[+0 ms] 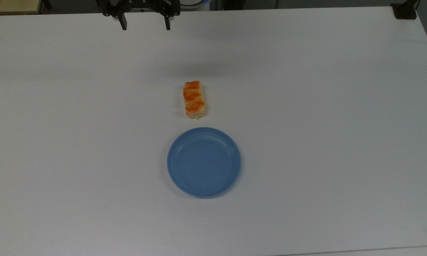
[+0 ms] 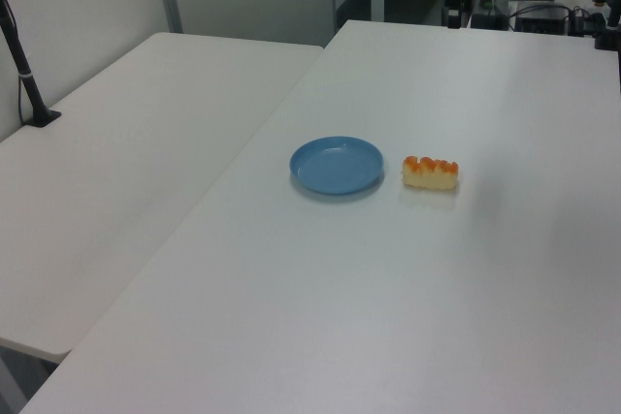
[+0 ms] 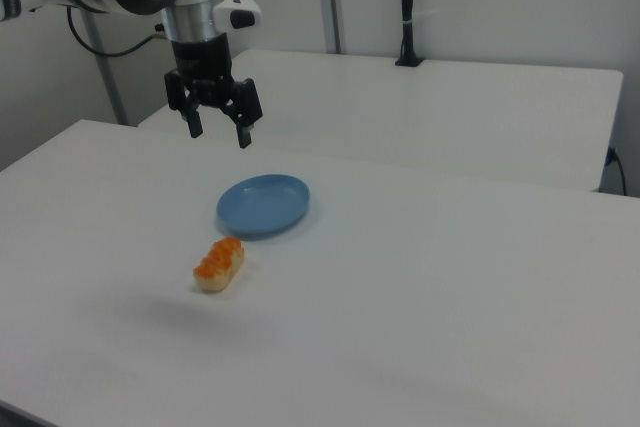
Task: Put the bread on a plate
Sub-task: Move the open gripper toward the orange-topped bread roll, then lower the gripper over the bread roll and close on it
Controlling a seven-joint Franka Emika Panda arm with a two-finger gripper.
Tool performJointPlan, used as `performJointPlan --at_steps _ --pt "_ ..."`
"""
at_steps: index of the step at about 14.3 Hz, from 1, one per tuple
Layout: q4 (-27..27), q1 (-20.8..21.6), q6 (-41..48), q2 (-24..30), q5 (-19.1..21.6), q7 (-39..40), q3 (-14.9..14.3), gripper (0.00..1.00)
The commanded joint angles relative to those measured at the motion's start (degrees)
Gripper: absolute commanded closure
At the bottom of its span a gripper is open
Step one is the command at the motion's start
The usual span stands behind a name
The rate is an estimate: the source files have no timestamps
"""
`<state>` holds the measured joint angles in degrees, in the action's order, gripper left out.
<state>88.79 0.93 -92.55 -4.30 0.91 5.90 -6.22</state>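
Gripper [image 3: 218, 131] hangs above counter [image 1: 323, 124], fingers spread — empty; bread [image 1: 194, 99] just beside blue plate [image 1: 203, 162], not touching.

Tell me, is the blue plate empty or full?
Empty. The plate shows bare blue inside, and the bread lies on the table beside it.

Small oblong pale-beige bread piece with orange braided top [image 1: 195, 99] lies flat on the white table [image 1: 323, 142], just above the round shallow blue plastic plate [image 1: 203, 162] in the top view, near it but not touching, long axis pointing toward the plate. In the left view the bread [image 2: 430, 173] sits just right of the plate [image 2: 337, 165]; in the right view it sits in front and slightly left of the plate [image 3: 264, 204]. The black two-finger gripper [image 3: 217, 131] hangs above the table with fingers spread, well apart from both, at the top view's upper edge [image 1: 145, 24], left of the bread's line.
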Motion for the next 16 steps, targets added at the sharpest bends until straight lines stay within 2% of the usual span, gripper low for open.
performJointPlan --at_steps 1,10,12,16 --pt "0.0 0.3 1.3 0.2 -0.4 1.2 -1.1 0.00" --pt "0.4 1.0 1.1 -0.7 -0.2 0.7 -0.3 0.00" --pt "0.9 2.7 0.7 -1.0 -0.3 0.6 -0.1 0.00" --pt "1.8 3.5 -0.2 -1.4 -0.6 0.7 -0.1 0.00"
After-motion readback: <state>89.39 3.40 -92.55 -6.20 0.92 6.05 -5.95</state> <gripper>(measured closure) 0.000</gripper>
